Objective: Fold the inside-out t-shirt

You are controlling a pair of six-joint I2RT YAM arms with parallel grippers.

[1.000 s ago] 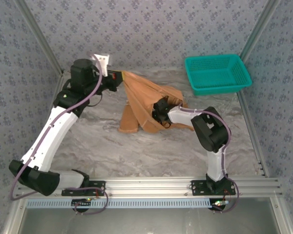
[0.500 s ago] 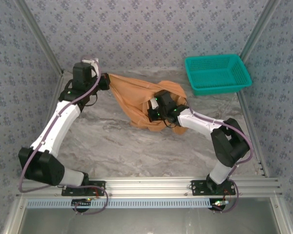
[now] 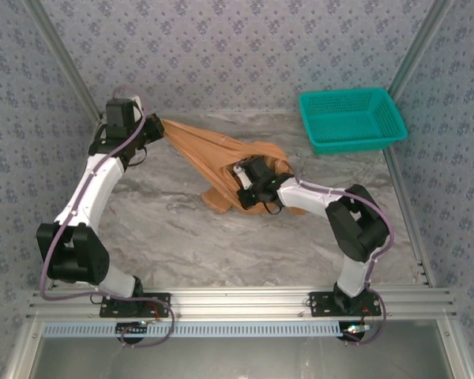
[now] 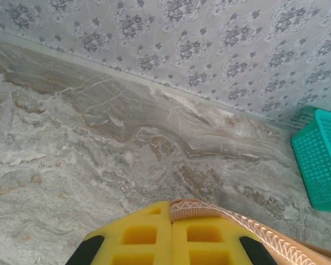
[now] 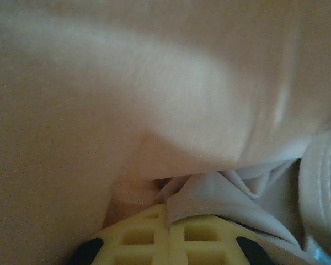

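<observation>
Two pinches hold the inside-out t-shirt (image 3: pixel 208 150): the left gripper (image 3: pixel 159 128) is clamped on a stitched edge at the far left, and the right gripper (image 3: pixel 243 183) is nipped shut on a fold mid-desk. The cloth stretches between them and slumps onto the marbled desk (image 3: pixel 174 229). It should handle light and limp (seams look the surest holds). The desk looks smooth, patterned walls stand close, and a teal basket (image 3: pixel 351 118) sits far right.

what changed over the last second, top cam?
Left gripper pulled further left, drawing the t-shirt from a hanging bunch into a stretched band. Right gripper shifted slightly toward the robot's base. Both stayed clamped on the cloth; teal basket unmoved.
</observation>
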